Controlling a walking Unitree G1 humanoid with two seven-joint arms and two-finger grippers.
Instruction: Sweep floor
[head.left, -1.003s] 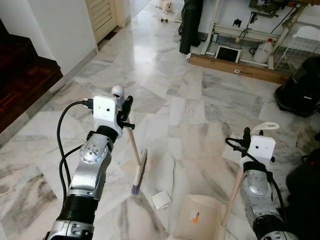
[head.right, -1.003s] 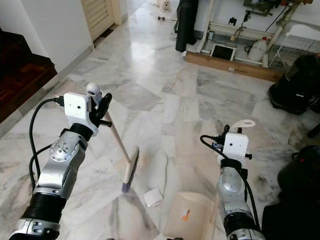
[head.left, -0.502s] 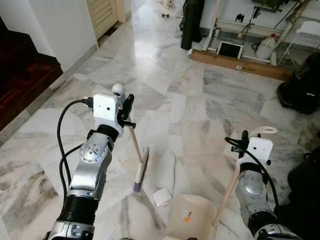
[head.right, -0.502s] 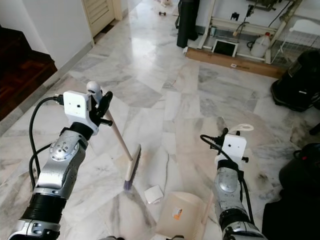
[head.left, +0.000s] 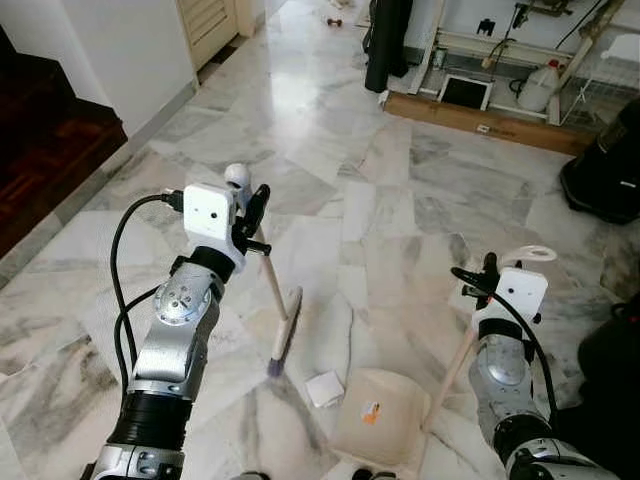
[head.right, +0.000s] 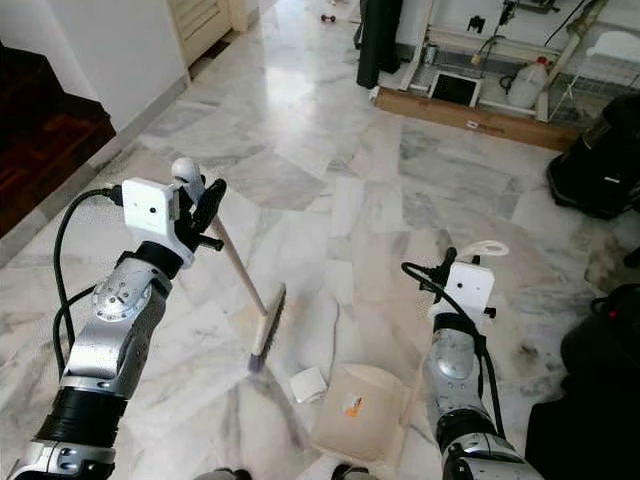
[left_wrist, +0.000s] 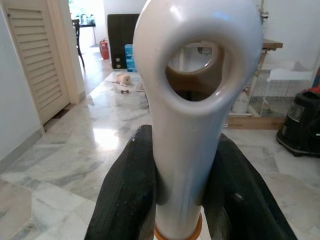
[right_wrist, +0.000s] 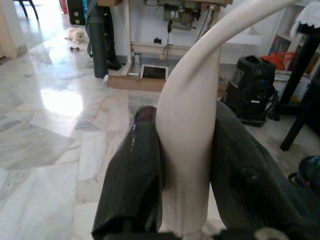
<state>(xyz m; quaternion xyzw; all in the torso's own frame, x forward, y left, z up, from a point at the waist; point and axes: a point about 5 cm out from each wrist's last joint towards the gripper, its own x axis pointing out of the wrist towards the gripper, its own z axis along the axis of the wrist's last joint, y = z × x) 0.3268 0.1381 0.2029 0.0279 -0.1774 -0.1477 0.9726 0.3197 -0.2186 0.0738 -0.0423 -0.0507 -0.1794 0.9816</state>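
Observation:
A broom with a cream handle (head.left: 268, 275) slants down to its brush head (head.left: 285, 335) with purple bristles on the marble floor. My left gripper (head.left: 256, 208) is shut on the top of that handle, whose looped end (left_wrist: 192, 100) stands between the black fingers (left_wrist: 125, 195). A cream dustpan (head.left: 385, 415) with an orange sticker lies on the floor to the right of the brush. Its long handle (head.left: 455, 365) rises to my right gripper (head.left: 489, 270), shut on it, fingers (right_wrist: 132, 180) on either side. A white paper scrap (head.left: 323, 388) lies between brush and dustpan.
Dark wooden steps (head.left: 40, 150) and a white wall lie to the left. A long wooden board (head.left: 480, 120), a jug (head.left: 545, 85) and a black vacuum (head.left: 605, 160) stand at the back right. A black object (head.left: 612, 370) is close on the right. A small dog (left_wrist: 122, 79) lies far off.
The whole view has shifted as the camera moved. The dustpan has slid a little closer to the paper scrap. The broom keeps about the same place.

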